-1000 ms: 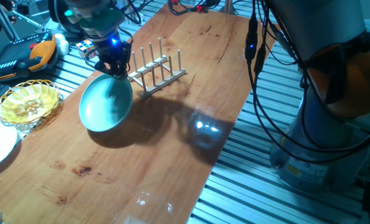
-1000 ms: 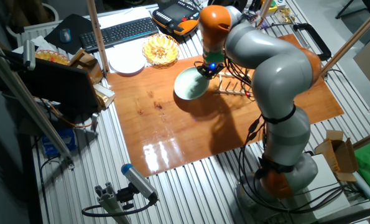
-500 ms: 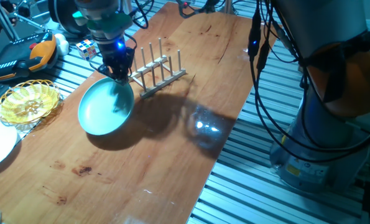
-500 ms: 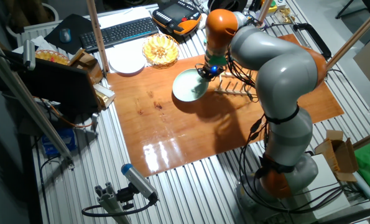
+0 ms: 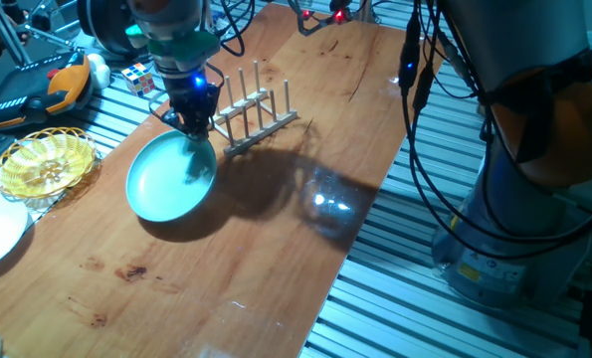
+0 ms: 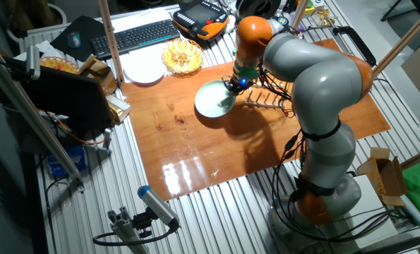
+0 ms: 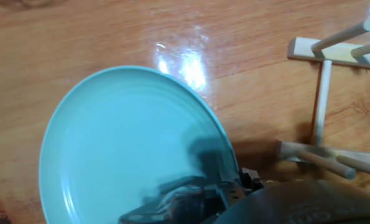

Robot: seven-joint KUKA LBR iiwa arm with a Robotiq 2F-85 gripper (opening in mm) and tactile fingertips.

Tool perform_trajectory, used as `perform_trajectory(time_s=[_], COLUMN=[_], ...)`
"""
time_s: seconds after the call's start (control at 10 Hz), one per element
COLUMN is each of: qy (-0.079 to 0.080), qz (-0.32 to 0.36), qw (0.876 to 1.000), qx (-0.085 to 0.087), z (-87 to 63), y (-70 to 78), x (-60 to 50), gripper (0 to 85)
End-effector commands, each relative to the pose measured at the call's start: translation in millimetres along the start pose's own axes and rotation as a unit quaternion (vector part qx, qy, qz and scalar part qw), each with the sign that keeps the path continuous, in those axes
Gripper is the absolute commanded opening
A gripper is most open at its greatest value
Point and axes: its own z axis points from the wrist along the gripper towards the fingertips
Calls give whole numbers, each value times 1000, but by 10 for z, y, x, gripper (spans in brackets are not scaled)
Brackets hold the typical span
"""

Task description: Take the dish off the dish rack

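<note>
Claw (image 5: 193, 127): closed on rim of dish (image 5: 166, 182), at the edge nearest the rack.
Dish: off dish rack (image 5: 251, 111), tilted low over table (image 5: 276, 229), just beside the rack.
Rack: upright, pegs bare.

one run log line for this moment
claw: shut on dish rim | dish: off dish rack, low over table | rack: empty

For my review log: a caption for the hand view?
Hand grips the dish by its rim, off the rack.
</note>
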Motion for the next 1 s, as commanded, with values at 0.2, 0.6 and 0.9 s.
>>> perform_trajectory(time_s=[0.2,0.6,0.9], qy=[-4,-14,-26], qz=[-4,-3,-2], qw=[1000,1000,1000], qx=[2,1,3], z=[88,165,206], y=[-7,-14,-34], x=[19,49,57], gripper=[7,7,10])
